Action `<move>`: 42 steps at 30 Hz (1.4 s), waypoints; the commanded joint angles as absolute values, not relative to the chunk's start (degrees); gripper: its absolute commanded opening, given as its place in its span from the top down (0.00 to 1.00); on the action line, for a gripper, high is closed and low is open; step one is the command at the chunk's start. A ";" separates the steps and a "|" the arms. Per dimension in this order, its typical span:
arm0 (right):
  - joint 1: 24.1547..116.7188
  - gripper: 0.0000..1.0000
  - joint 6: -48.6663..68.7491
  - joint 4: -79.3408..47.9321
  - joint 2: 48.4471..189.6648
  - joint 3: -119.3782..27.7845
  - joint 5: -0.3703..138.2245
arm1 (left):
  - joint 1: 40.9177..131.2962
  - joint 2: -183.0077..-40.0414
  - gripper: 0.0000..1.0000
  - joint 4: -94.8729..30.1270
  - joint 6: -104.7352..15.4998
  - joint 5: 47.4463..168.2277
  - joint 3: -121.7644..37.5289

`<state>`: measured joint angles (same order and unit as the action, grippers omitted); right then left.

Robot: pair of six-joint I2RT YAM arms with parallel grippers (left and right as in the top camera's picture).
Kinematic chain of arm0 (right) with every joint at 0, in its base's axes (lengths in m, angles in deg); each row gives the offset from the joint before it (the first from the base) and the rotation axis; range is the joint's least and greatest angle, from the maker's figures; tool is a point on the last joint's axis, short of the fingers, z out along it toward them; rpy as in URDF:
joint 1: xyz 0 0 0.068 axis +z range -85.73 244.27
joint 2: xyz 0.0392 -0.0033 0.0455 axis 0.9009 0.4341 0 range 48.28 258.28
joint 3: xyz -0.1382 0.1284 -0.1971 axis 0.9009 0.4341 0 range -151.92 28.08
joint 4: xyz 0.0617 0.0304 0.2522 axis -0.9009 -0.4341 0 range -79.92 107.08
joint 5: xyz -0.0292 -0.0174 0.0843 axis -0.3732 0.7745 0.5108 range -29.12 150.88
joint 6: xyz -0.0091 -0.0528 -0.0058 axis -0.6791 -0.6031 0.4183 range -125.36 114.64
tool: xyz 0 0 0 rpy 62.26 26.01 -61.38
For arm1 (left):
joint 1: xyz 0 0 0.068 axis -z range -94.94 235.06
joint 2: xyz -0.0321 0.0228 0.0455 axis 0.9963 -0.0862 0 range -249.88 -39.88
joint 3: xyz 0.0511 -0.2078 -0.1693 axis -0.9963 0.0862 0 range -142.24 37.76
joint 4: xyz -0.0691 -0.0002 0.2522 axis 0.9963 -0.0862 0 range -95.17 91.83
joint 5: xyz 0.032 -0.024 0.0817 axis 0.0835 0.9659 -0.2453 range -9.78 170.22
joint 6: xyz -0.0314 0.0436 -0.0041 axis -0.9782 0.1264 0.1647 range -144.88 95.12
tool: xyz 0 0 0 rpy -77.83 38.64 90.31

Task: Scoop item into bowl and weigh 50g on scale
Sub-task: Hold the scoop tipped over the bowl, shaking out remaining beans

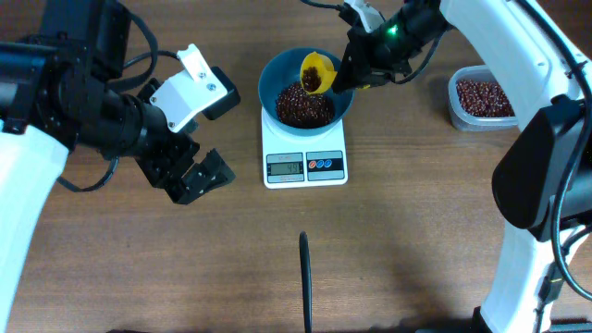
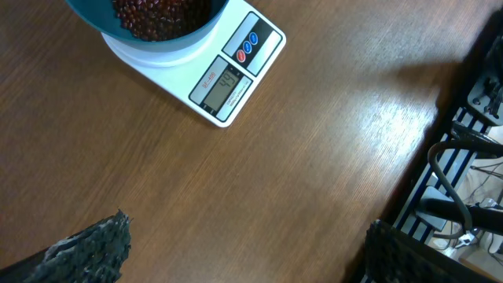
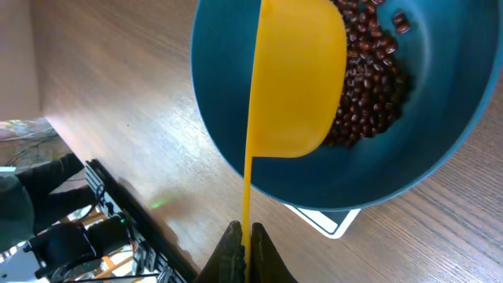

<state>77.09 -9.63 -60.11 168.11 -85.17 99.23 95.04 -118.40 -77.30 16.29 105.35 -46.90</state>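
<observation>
The blue bowl (image 1: 277, 74) stands on the white scale (image 1: 305, 166) and holds a heap of dark reddish-brown beans (image 1: 301, 109). My right gripper (image 1: 356, 69) is shut on the handle of a yellow scoop (image 1: 316, 72), tipped over the bowl with beans in it. In the right wrist view my right gripper (image 3: 246, 236) pinches the handle, with the yellow scoop (image 3: 295, 79) above the beans (image 3: 369, 79) in the bowl (image 3: 228, 94). My left gripper (image 1: 190, 176) is open and empty left of the scale. The left wrist view shows the scale (image 2: 228, 79), the bowl (image 2: 102, 23) and my left gripper (image 2: 244, 251).
A clear plastic tub (image 1: 481, 97) with more beans stands at the right. A thin black rod (image 1: 304, 277) juts up above the front edge of the wooden table. Cables and a rack show past the table edge (image 2: 464, 157).
</observation>
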 commanded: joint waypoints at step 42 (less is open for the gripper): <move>75.52 0.96 -9.13 -61.46 166.30 -87.12 99.54 | 95.19 -117.42 0.01 -77.32 17.42 106.33 -47.84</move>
<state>75.61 -8.82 -61.18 168.11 -85.61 102.79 95.04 -118.40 -77.30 16.29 105.35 -46.90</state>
